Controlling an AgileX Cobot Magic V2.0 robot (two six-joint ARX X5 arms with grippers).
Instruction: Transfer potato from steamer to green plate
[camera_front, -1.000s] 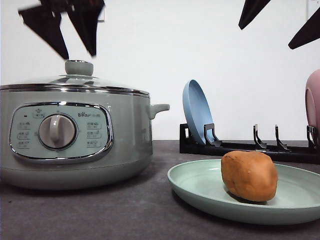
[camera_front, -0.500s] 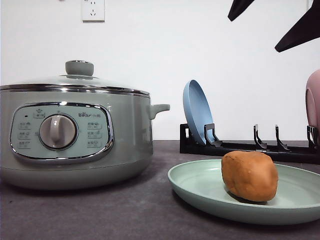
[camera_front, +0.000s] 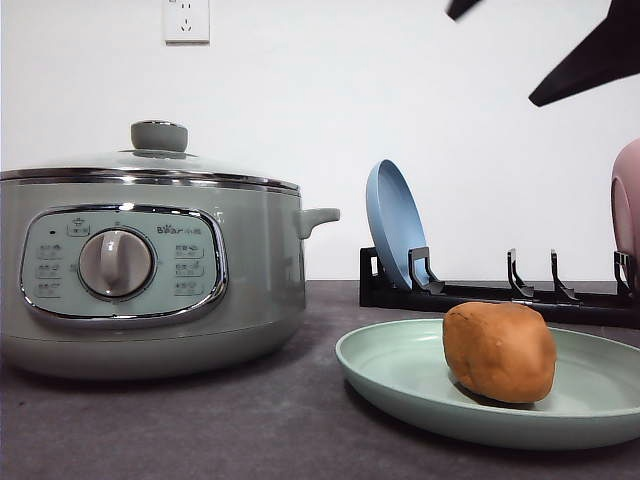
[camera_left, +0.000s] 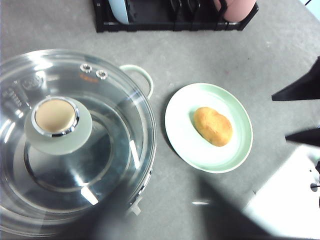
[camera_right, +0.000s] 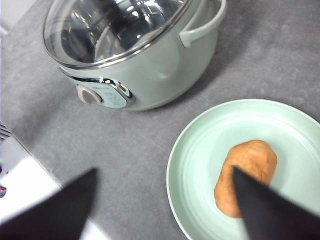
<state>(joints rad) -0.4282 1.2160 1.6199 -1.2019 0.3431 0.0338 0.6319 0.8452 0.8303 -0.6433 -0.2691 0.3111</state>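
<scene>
- Potato's former container, the steamer (camera_front: 150, 270), is sitting lidded beside the green plate (camera_front: 400, 375), suggesting unloading is over.
- Right gripper (camera_right: 165, 205) is hovering spread wide and empty above that plate, likely clear after release.
- Potato (camera_front: 499, 351) is lying on that plate.
- Left gripper: looks open and empty.

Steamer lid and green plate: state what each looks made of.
Steamer lid: clear glass, seemingly, since the pot's inside shows through it and it throws bright glints; chrome-looking rim, matte sage knob. Green plate: smooth matte mint surface with no sheen, probably plastic or melamine, though matte-glazed ceramic can't be ruled out.
</scene>
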